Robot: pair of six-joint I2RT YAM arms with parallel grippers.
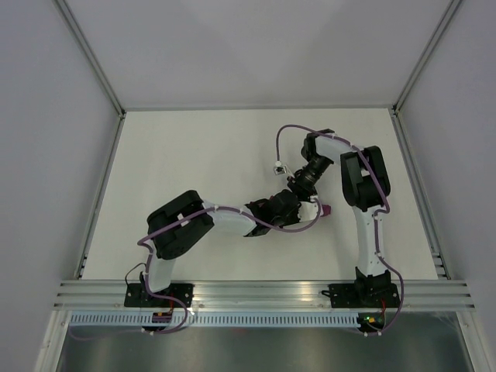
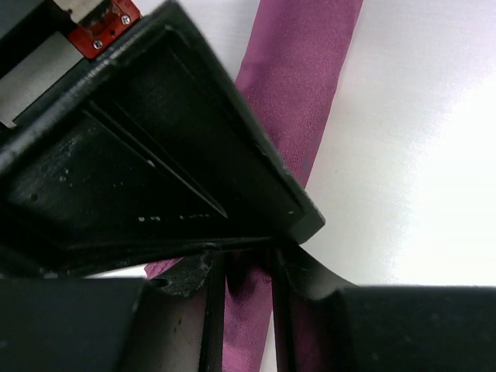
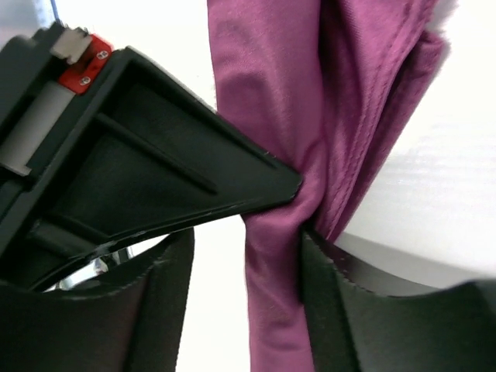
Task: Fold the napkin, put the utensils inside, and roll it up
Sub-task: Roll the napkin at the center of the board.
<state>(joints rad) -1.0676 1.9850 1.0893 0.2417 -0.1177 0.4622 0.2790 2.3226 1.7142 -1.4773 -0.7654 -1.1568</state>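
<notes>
The plum-purple napkin [image 1: 327,209] is bunched into a long narrow roll on the white table, and only its end shows past the arms in the top view. My left gripper [image 1: 288,203] is shut on the roll; in the left wrist view the cloth [image 2: 302,70] fills the narrow gap at my left gripper [image 2: 242,310]. My right gripper [image 1: 299,186] meets it from behind. In the right wrist view the napkin [image 3: 271,77] lies against one finger [image 3: 349,310] of my right gripper [image 3: 242,263], with white table showing beside the other finger [image 3: 139,318]. The utensils are hidden.
White table [image 1: 201,155] with grey walls and metal frame posts on three sides. An aluminium rail [image 1: 263,293] runs along the near edge by the arm bases. The two wrists and their purple cables crowd together mid-table.
</notes>
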